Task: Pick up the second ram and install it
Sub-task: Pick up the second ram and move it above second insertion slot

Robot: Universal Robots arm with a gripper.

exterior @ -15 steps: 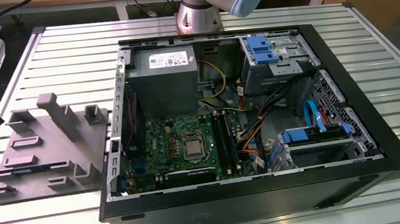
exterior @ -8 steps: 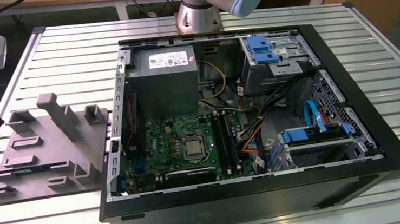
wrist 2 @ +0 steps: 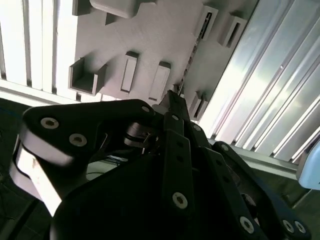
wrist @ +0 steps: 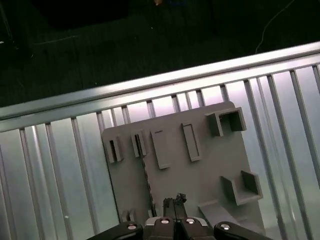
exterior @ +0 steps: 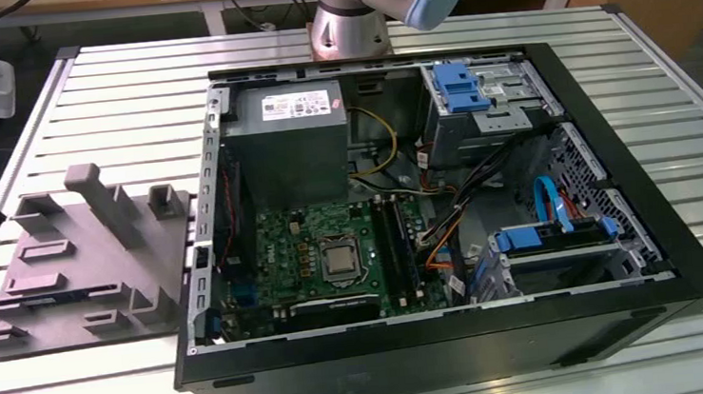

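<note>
Grey plastic fixture (exterior: 77, 254) by the slatted table's (exterior: 645, 57) edge, at the exterior view's left, stands the second ram (wrist: 146, 180) on edge, seemingly for easy pinching. The gripper (wrist: 175, 202) hovers above, jaws closed, empty.

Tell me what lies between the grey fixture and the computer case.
Only a narrow bare strip of slatted table, in the exterior view.

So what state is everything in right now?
Computer case: lying flat, side open.
Memory stick: on edge in the grey holder.
Grey holder: flat on the slatted table.
Tool: over the holder, close to the stick.
</note>
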